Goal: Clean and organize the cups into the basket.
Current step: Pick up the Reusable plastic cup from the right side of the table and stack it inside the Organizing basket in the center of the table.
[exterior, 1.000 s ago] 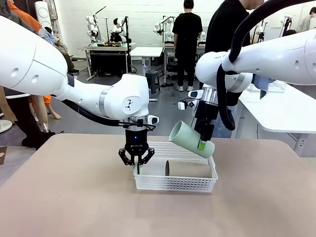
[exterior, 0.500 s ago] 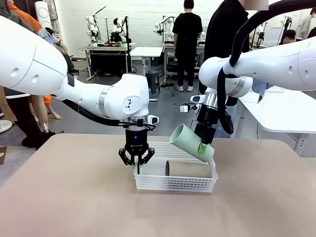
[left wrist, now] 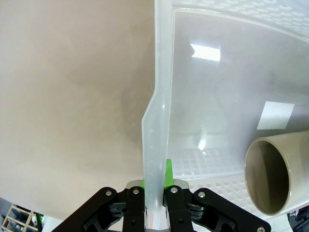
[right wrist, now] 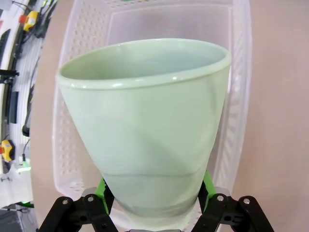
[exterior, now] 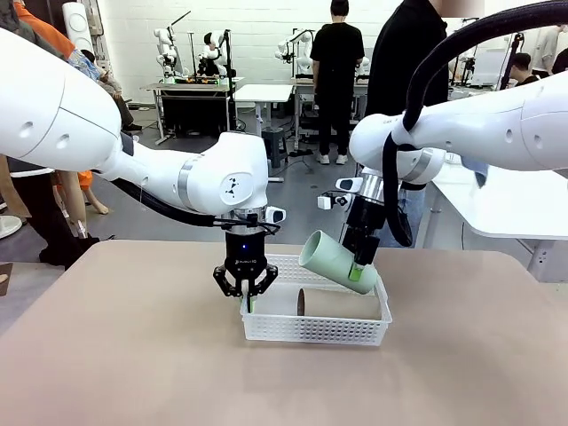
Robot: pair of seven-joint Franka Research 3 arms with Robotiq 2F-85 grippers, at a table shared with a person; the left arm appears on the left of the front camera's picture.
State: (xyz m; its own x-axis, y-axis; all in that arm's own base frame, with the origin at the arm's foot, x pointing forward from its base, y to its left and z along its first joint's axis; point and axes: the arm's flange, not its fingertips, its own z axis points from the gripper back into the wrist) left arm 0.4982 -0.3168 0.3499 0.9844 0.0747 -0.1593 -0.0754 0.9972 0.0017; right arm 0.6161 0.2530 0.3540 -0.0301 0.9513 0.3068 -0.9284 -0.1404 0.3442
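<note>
tan table | person in black beyond it | white side table right

— Where is the white basket seen?
— It is set flat and low, and its perforated mesh walls are seen.
— And the tan cup?
— It is laid on its side inside the basket, mouth turned left.
— The mint green cup?
— It is held tilted just above the basket's right half, mouth raised leftward.

One mint cup, one tan cup, one basket.
</note>
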